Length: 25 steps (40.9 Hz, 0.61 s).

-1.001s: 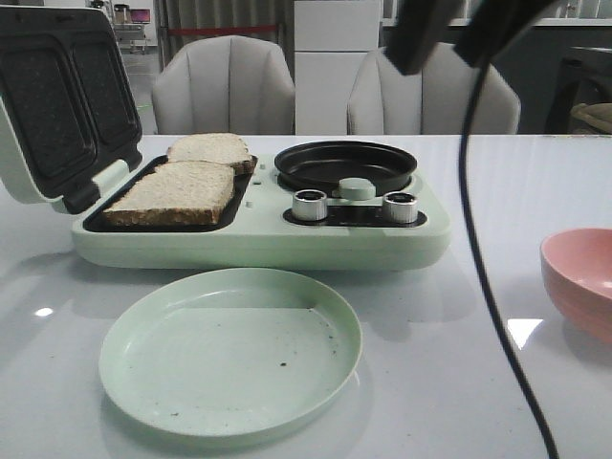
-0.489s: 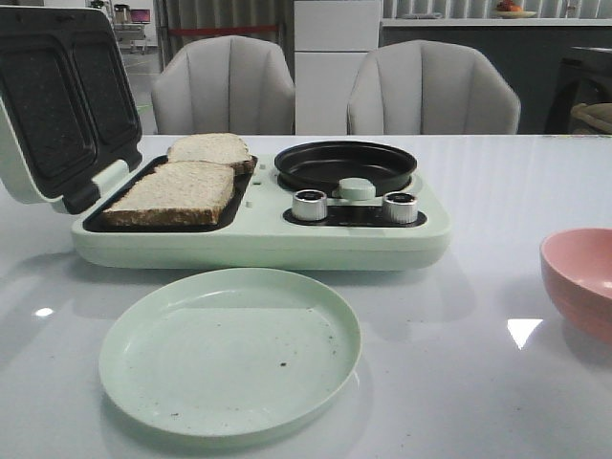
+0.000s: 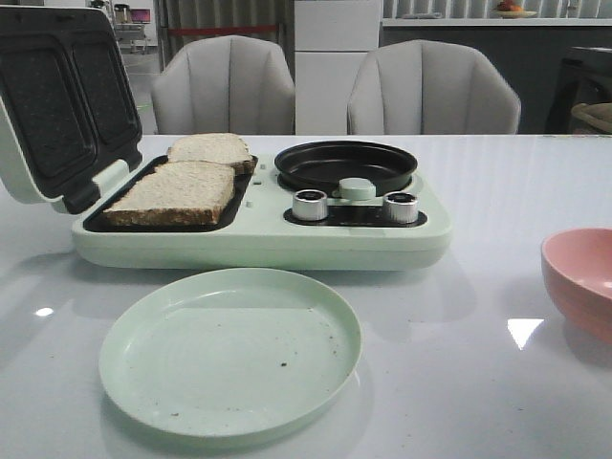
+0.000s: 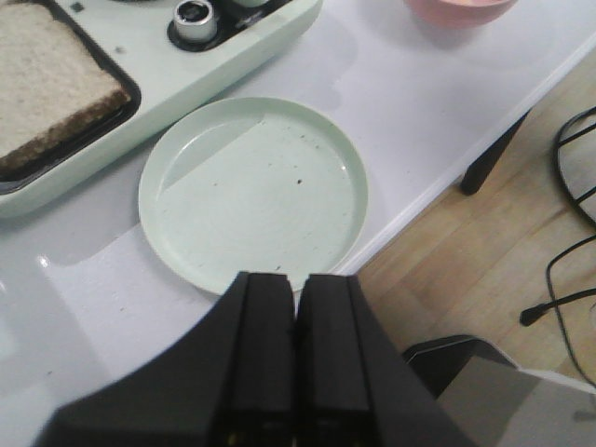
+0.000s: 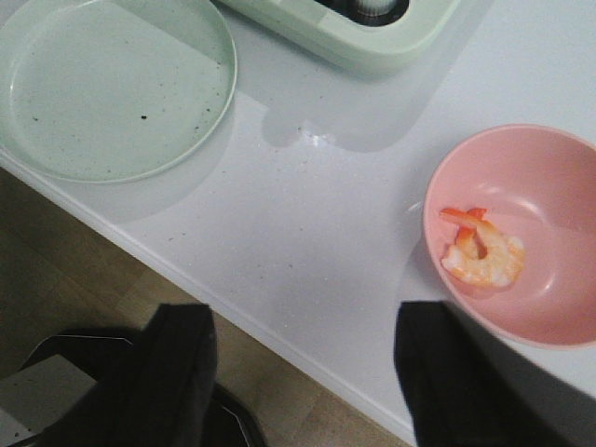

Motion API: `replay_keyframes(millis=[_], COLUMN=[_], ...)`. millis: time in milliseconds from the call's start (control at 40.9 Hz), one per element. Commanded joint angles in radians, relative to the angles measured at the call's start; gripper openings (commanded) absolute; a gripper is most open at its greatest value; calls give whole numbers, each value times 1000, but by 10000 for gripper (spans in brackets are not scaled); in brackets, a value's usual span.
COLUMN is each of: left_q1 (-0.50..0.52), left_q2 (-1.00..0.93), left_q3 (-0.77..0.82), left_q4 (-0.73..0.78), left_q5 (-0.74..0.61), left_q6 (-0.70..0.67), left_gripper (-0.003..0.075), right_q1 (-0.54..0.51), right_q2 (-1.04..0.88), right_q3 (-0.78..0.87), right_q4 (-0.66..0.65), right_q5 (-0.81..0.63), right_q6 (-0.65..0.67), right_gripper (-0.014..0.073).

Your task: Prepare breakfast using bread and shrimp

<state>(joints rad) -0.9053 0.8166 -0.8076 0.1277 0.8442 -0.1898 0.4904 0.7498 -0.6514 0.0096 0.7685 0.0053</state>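
Bread (image 3: 182,184) — two slices flat in grill tray; shrimp (image 5: 481,251) — curled in pink bowl (image 5: 549,168).

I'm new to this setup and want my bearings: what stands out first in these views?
A pale green breakfast maker sits mid-table with its lid open, two bread slices lying on its left hot plate beside an empty black pan. In front of it lies an empty green plate. At the table's right edge a pink bowl holds the shrimp.
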Motion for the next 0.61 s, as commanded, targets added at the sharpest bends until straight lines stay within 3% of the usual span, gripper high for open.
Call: replay_keyframes(millis=[0, 122, 220, 415, 586], left_q1=[39, 145, 313, 707, 996], left_q2=[97, 231, 329, 450, 500], left_q3=[-71, -122, -157, -200, -216], left_q4=[61, 121, 88, -268, -508], left_q5=[5, 64, 62, 58, -29], left_q6=[-8, -8, 53, 363, 476], left_gripper=[100, 102, 106, 106, 106], right_q1=[-1, -1, -1, -1, -1], right_q2=[-6, -6, -6, -6, -6], right_q3=[-28, -28, -28, -28, -28], right_q4=[-4, -4, -4, -4, -4], right_q5=[-69, -69, -69, -69, -69], right_q6=[-5, -5, -5, -5, -5], right_gripper=[515, 515, 515, 515, 515])
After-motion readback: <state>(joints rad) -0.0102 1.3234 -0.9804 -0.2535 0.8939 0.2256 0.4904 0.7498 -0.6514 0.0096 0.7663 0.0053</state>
